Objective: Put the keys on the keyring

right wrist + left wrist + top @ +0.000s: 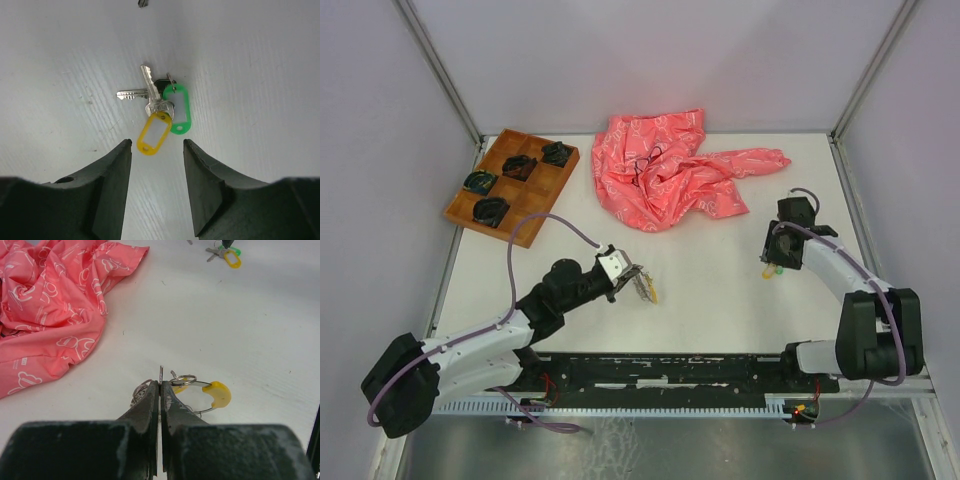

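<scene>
Left hand (161, 386) clamps the thin, stiff keyring (197, 383); right hand (157, 146), jaws apart, hovers over light, slippery keys (154, 97), probably best pinched at the green tag (179, 111).

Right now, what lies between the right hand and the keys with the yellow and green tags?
Nothing but bare table lies between the open right hand and the keys; the right wrist view shows it.

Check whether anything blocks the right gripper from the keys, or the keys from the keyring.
Nothing visible does. The right gripper hangs over the keys, jaws open. From there to the keyring in the shut left gripper the table is bare; the pink cloth lies farther back.
</scene>
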